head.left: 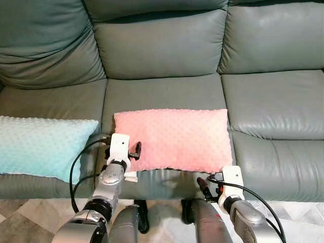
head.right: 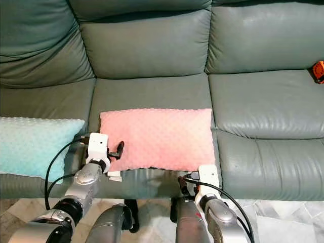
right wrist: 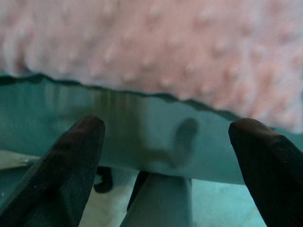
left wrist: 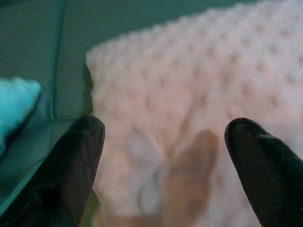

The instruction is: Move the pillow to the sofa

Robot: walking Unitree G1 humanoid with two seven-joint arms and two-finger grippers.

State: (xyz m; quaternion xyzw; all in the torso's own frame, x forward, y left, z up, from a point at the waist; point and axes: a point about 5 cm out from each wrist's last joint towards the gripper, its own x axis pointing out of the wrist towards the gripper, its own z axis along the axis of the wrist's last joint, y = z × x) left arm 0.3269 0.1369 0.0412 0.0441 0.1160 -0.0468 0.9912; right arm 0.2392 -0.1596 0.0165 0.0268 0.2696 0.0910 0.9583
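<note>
The pink pillow [head.left: 173,140] lay flat on the middle seat of the sofa [head.left: 162,55], its front edge overhanging the seat lip; it looked soft, light and dimpled, likely to sag, so best pinched at its corners or short ends; a white tag [head.left: 130,176] showed at its near left corner; the left gripper [head.left: 135,151] sat at that corner, fingers spread, pinching nothing; the right gripper [head.left: 203,187] hung below the front edge, fingers spread; a teal pillow [head.left: 43,147] lay on the left seat.
</note>
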